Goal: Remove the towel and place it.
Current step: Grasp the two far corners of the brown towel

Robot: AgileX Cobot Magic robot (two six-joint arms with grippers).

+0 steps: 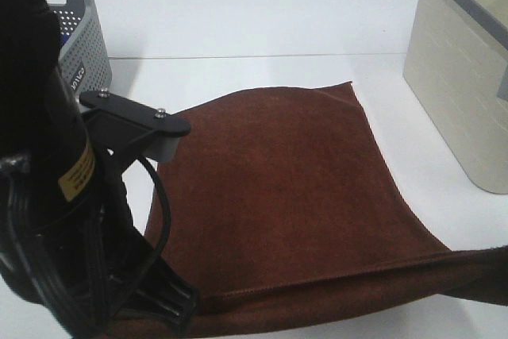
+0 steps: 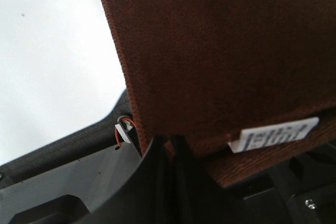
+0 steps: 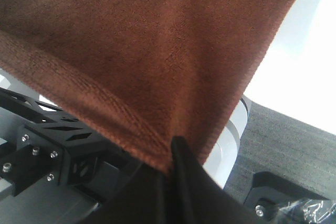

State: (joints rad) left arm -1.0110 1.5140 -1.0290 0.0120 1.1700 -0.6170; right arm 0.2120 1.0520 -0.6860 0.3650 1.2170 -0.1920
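Plush, matt cloth towel (image 1: 278, 188) (table (image 1: 238, 77) seemingly smooth).

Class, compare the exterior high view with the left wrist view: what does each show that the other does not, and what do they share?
Only the exterior high view: the grey basket at the left and the beige bin at the right. Only the left wrist view: the white tag and the left gripper pinching the hem beside it. Both: the towel and the white table.
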